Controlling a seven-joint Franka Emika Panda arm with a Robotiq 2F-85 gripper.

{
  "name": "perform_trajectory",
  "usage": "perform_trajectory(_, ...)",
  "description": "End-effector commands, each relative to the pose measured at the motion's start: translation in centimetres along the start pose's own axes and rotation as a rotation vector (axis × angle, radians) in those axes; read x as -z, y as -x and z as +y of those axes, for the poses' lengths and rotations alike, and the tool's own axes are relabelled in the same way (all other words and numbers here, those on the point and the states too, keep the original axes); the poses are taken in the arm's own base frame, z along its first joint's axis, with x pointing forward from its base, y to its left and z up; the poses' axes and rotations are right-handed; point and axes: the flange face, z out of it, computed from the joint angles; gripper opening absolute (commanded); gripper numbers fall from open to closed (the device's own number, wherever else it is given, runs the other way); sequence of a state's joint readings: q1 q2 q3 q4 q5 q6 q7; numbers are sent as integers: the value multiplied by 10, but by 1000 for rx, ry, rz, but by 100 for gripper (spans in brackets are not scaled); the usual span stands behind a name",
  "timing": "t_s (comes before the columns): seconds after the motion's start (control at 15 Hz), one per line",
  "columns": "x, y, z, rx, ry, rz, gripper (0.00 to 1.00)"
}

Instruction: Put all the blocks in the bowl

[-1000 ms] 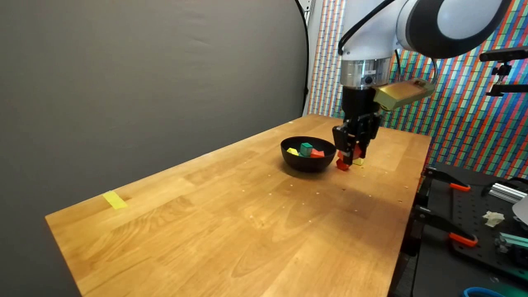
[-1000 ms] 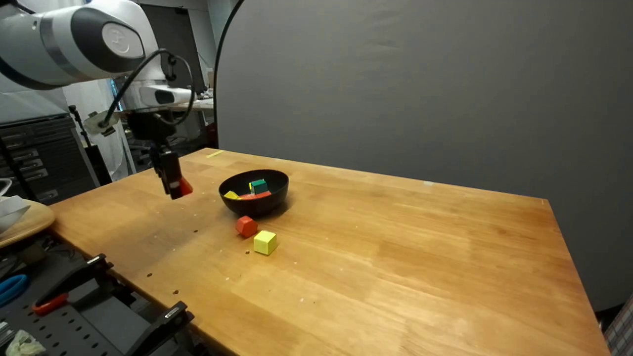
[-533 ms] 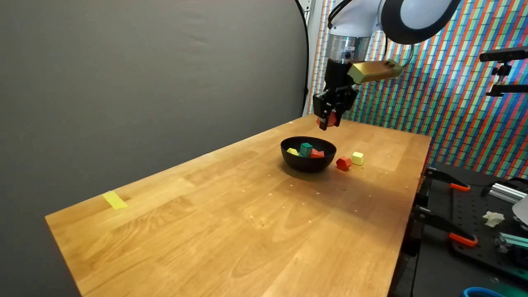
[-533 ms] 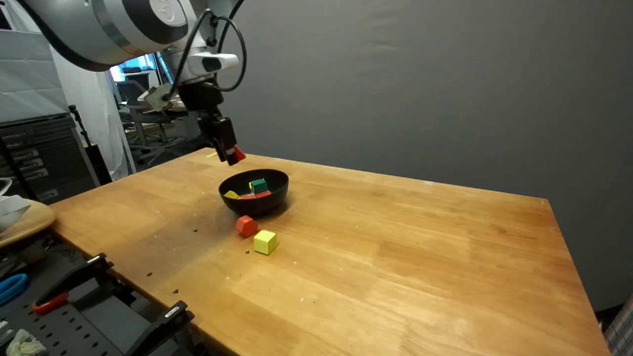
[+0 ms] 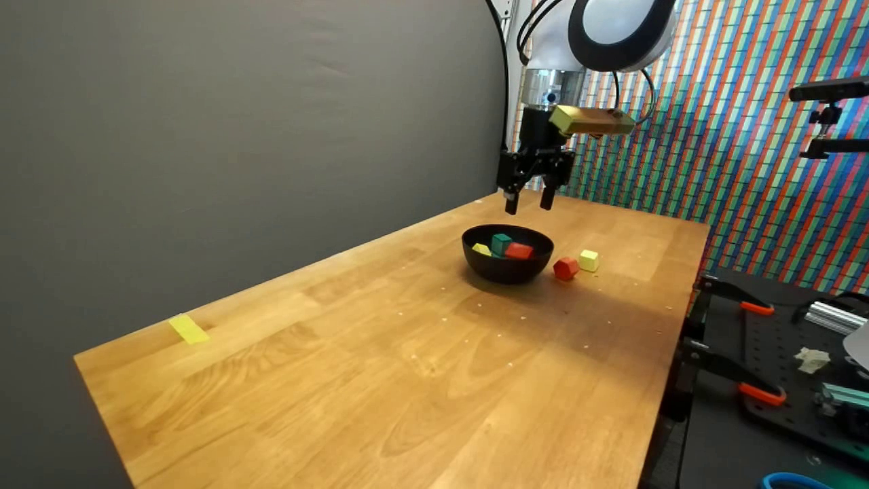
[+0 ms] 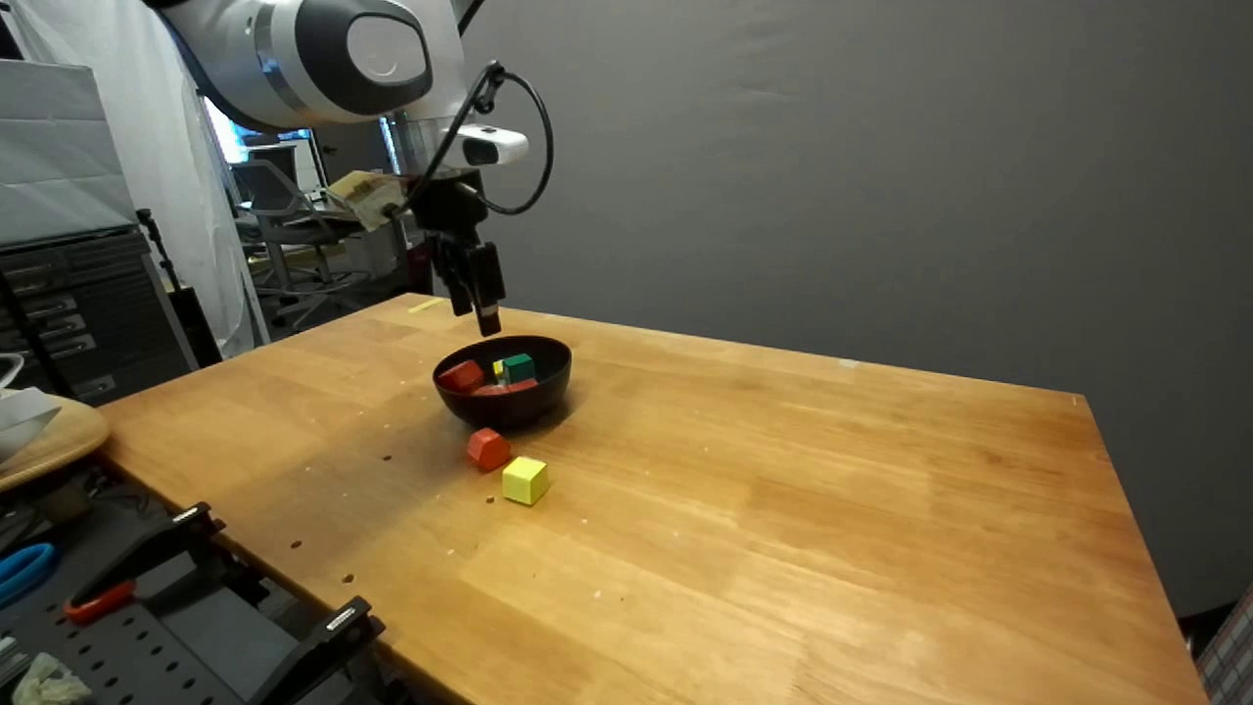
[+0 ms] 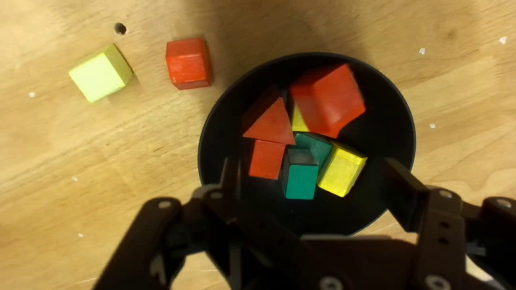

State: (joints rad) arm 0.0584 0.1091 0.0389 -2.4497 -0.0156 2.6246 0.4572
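The black bowl (image 5: 508, 272) stands on the wooden table and holds several blocks. Inside it, in the wrist view, are a slightly blurred red block (image 7: 336, 96), a red wedge (image 7: 274, 125), another red piece (image 7: 267, 159), green blocks (image 7: 301, 182) and a yellow block (image 7: 342, 173). A bit of yellow shows beneath the blurred red block. Outside the bowl, close beside it, a faceted red block (image 6: 487, 448) rests on the table, with a yellow cube (image 6: 526, 480) just past it. My gripper (image 5: 529, 206) hangs above the bowl, jaws apart, nothing between them.
A flat yellow strip (image 5: 189, 329) lies at the table's far corner. Clamps (image 5: 740, 299) grip the table edge beside a dark perforated board. A grey backdrop (image 6: 832, 196) rises behind the table.
My gripper, earlier shut on a red block, has risen and moved over the bowl, then opened. That red block is now in the bowl. The two blocks on the table have stayed put.
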Motion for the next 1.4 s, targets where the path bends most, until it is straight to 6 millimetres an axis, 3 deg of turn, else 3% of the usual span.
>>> perform_trajectory(0.0,27,4,33,108,66,-3,100)
perform_trajectory(0.27,30,26,57,308,143,33,100)
perform_trajectory(0.47,26,75,58,443,54,1,100)
perform_trajectory(0.53,16,44,55,362,104,-19,100)
perform_trajectory(0.73,16,69,56,422,75,-31,100)
perform_trajectory(1.0,-24,60,54,401,60,-47,100)
perform_trajectory(1.33,-68,35,53,402,69,-62,100)
